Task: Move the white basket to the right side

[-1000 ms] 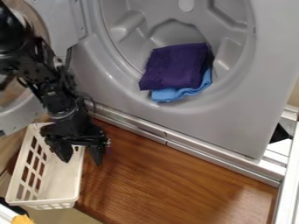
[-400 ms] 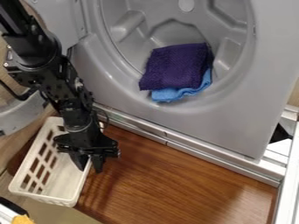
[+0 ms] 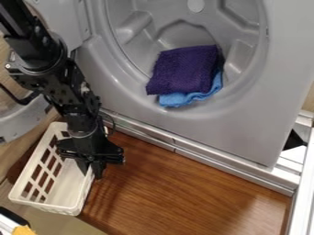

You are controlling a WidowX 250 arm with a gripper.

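The black gripper hangs at the lower left, shut on the right long wall of the white basket, with one finger on the inner side and one on the outer side. The white basket lies slantwise at the left end of the brown wooden surface, its slotted left side facing up and its far end partly behind the gripper. Its near end reaches the surface's lower left edge.
Above the wood stands a grey machine front with a round opening holding a purple cloth and a blue cloth. A metallic ledge borders the wood; a white frame is at right.
The gripper has moved a little right and down, and its fingers have closed on the basket wall. The basket's far end has swung slightly up and to the right.
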